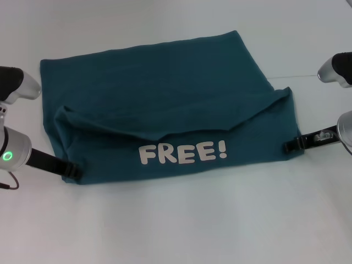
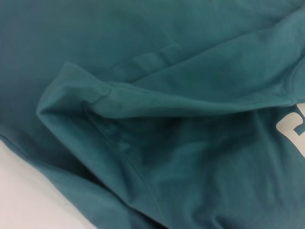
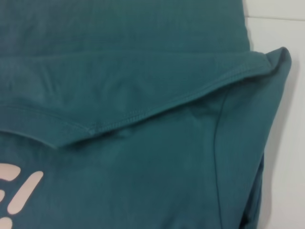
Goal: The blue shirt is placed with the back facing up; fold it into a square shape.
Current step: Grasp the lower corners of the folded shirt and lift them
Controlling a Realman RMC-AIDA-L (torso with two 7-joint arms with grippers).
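From the head view, we see the dark teal-blue cotton shirt [image 1: 165, 104], partly folded, "FREE!" uppermost, on the white table [image 1: 176, 231], our left gripper [image 1: 71, 172] and right gripper [image 1: 292, 145] at its near corners; whether either has closed on cloth we cannot tell. Our wrist views show soft, limp, creasing fabric [image 2: 157, 143], light by our judgement and best pinched at hemmed corners [image 3: 271, 59].

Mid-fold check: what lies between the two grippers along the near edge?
Only the dark teal-blue cotton shirt itself, its folded-over flap showing the white FREE! lettering, spans from the left gripper to the right gripper. The head view shows this.
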